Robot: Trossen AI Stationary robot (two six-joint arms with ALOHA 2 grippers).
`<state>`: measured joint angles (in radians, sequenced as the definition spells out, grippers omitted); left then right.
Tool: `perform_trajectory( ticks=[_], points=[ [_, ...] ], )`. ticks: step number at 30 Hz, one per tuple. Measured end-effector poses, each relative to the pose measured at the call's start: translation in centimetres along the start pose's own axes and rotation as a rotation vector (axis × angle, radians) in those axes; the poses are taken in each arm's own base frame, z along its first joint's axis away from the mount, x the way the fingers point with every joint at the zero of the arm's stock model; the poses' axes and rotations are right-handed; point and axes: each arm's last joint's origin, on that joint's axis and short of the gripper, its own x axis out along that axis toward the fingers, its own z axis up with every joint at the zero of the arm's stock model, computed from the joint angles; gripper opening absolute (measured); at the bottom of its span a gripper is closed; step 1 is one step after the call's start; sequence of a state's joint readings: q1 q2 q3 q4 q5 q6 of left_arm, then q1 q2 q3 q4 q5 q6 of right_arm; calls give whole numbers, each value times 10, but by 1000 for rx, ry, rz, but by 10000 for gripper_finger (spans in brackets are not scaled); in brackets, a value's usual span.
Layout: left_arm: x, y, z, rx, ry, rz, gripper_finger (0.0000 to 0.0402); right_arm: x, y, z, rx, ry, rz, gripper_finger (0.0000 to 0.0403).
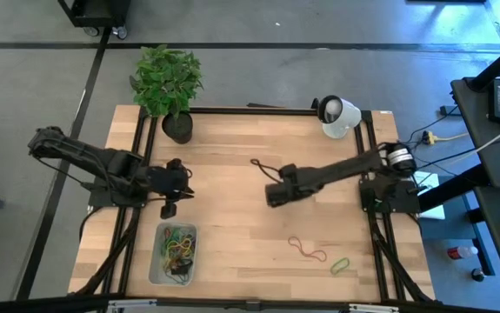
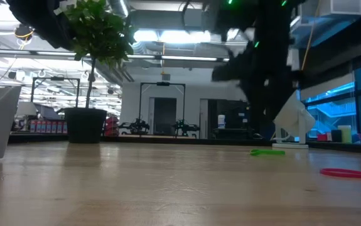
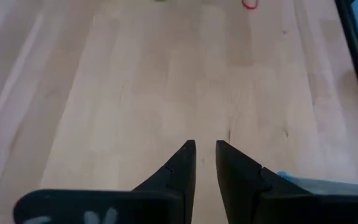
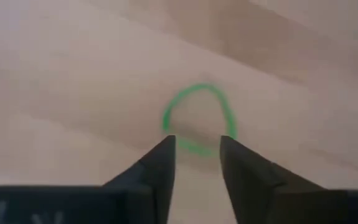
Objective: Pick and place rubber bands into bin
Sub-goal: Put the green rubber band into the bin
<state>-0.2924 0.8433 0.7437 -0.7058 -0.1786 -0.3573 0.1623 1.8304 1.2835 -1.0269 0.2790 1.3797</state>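
Observation:
The bin (image 1: pixel 156 261), a pale tray near the table's near edge, holds several green, red, tan and black rubber bands (image 1: pixel 178 246). On the bare wood lie a red band (image 1: pixel 306 249) and a green band (image 1: pixel 341 265). My right gripper (image 4: pixel 197 142) is open above the table's middle. In its wrist view the green band (image 4: pixel 198 93) shows just past its fingertips, with the band's near arc between them. My left gripper (image 3: pixel 205 148), slightly open, hovers above the wood just beyond the bin's far side. My right gripper's view shows the near arc (image 4: pixel 194 148) of the green band between its two fingertips. Neither finger touches it; the band lies on the wood below.
A potted plant (image 1: pixel 177 128) stands at the far left corner and a white device (image 1: pixel 338 116) at the far right. Black frame rails (image 1: pixel 141 156) run along the table's sides. Bare wood spreads between the bin and the loose bands.

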Motion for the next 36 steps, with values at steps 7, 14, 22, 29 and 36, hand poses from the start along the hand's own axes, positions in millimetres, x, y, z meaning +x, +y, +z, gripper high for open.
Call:
perform_trajectory(
  ticks=[7, 14, 22, 29, 36],
  points=[
    [0, -1, -1, -23, 19, -51, 56, 37, 3, 13, -9, 45, -116, 161],
    [0, -3, -1, -23, 28, -77, 56, 67, 10, 3, -85, 162, -163, 94],
    [0, -3, -1, -22, 27, -78, 56, 53, 24, -17, -86, 112, -119, 5],
    [0, -4, 3, -18, -14, -93, 56, 12, 42, -30, -121, 90, -19, 2],
    [-1, -6, 8, -26, -62, -112, 56, 1, 50, -35, -137, 48, 22, 3]
  ],
)
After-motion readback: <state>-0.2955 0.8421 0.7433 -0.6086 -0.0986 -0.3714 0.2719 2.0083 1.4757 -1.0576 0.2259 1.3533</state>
